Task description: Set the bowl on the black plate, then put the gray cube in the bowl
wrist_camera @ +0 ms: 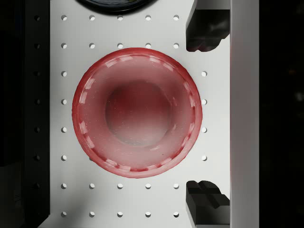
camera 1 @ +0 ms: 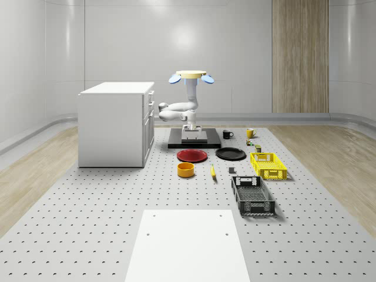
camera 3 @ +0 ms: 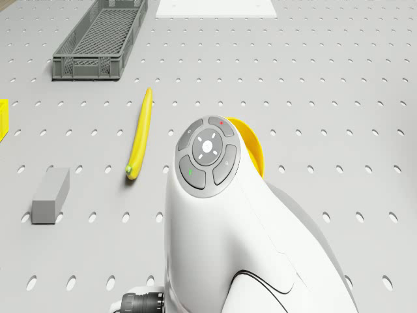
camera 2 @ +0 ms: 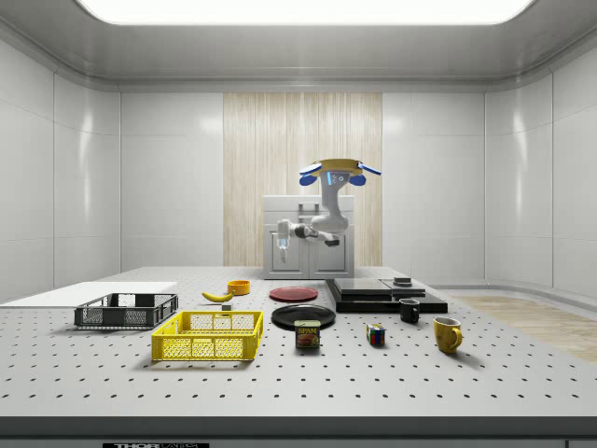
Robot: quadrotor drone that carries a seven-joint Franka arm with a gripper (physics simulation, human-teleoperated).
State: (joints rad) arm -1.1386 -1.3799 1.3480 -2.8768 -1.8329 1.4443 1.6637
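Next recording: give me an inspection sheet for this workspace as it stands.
Surface: perforated table, white sheet at near end.
Job's things: bowl on table, off the black plate; gray cube on table beside banana.
Clutter: red plate, yellow crate, gray crate, black mug, yellow mug, can, puzzle cube, platform, cabinet.
Grippers: gripper open, empty, above red plate; drone hovers near platform.
Cables: black connector on the arm.
Surroundings: white walls, wood panel.

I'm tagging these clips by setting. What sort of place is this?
Likely a simulated robotics lab: a perforated bench like an optical breadboard, bare white panelled walls, and test props laid out, such as plates, crates and mugs, with the drone hovering above.
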